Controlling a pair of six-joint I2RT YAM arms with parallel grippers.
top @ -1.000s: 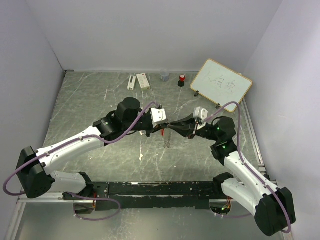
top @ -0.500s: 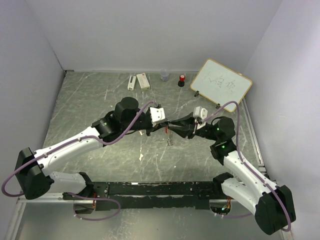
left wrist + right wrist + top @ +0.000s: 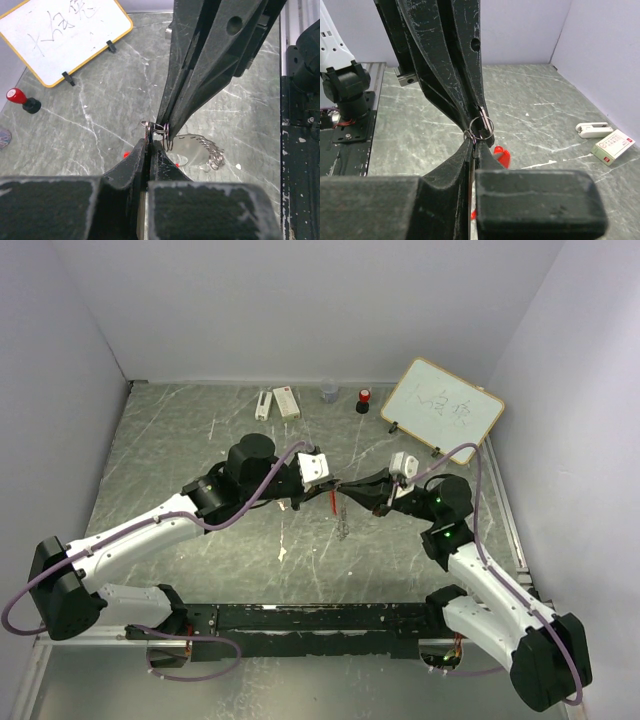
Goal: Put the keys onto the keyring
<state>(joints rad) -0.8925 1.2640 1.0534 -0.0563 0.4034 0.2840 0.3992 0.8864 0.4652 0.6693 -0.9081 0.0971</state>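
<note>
Since the earlier frame the right hand (image 3: 471, 142) has closed back down, and the silver chain (image 3: 343, 526) dangling under the two hands has swung slightly toward the right arm. Both hands meet tip to tip above the grey marbled worktop (image 3: 180, 440). The left hand (image 3: 149, 145) is pinched fully closed on the thin silver metal keyring (image 3: 481, 125). The right hand's fingers are pressed together against the same ring, but it is too small to tell whether they nip the ring's wire or a key's loop. A red plastic piece (image 3: 502, 156) hangs just below. The small silver keys themselves cannot be picked out.

This looks like the threading step, mid-way. Next, I judge, the right hand must work a key's hole along the split coil while the left hand keeps the ring steady. Any slip would drop it.
</note>
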